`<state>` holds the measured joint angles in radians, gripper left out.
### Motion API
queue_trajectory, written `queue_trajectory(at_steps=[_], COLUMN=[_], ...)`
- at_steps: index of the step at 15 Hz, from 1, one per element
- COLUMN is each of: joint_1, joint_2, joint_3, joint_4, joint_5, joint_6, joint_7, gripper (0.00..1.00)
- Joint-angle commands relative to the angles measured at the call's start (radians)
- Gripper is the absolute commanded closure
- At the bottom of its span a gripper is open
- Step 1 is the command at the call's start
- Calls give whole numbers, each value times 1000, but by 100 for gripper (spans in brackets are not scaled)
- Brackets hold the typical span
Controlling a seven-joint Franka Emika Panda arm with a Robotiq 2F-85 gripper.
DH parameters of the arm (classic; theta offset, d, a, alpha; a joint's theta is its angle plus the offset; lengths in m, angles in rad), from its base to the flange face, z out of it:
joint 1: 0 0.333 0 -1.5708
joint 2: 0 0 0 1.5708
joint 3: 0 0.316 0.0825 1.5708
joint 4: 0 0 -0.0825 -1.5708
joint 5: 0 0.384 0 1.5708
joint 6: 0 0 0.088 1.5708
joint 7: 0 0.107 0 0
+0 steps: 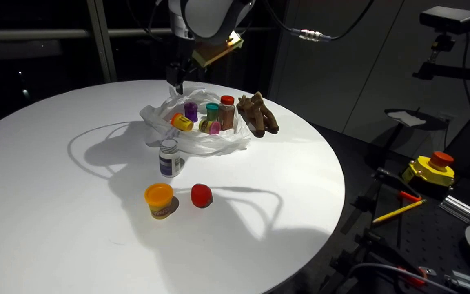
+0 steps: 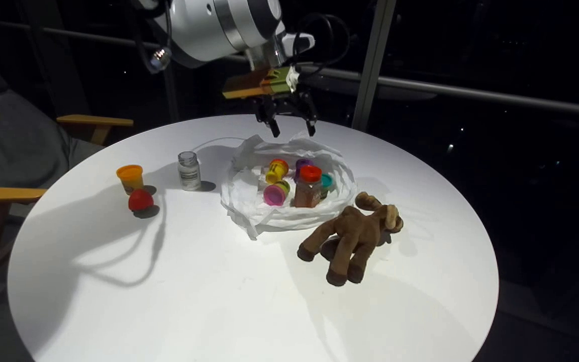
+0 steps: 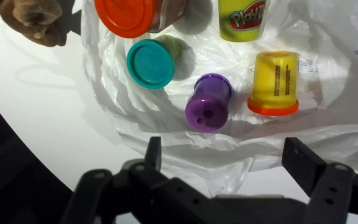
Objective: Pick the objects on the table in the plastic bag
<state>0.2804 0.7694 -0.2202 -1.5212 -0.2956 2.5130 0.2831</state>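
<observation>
In both exterior views the arm showed along the top edge, its white links cut off by the frame. In an exterior view it slanted from the upper left to the top centre, where the wrist bent down. The gripper hung below it, above the middle of the frame, both black fingers pointing down, jaws spread well apart. In an exterior view the gripper hung left of top centre, seen side-on. In the wrist view the fingers stood in the lower half, left and right, tips upward, linkages along the bottom.
</observation>
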Motion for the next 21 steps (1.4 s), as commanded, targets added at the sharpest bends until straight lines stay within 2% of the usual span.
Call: queue_trajectory(at_steps=[1,3,7,9,14,21], joint_1=[-42,-66,-59,-58,-61,-53], joint_2=[-165,-199,-182,-162,-141,-114], joint_3=[115,186,247,274,332,348], joint_4=[-94,-86,-47,-48,-84,-142], joint_5=[48,103,159,177,233,226], joint_6=[-125,-219,-384,-415,-308,-186], joint_7=[-114,-160,-138,-145,-177,-200], gripper=[1,0,0,0,0,0])
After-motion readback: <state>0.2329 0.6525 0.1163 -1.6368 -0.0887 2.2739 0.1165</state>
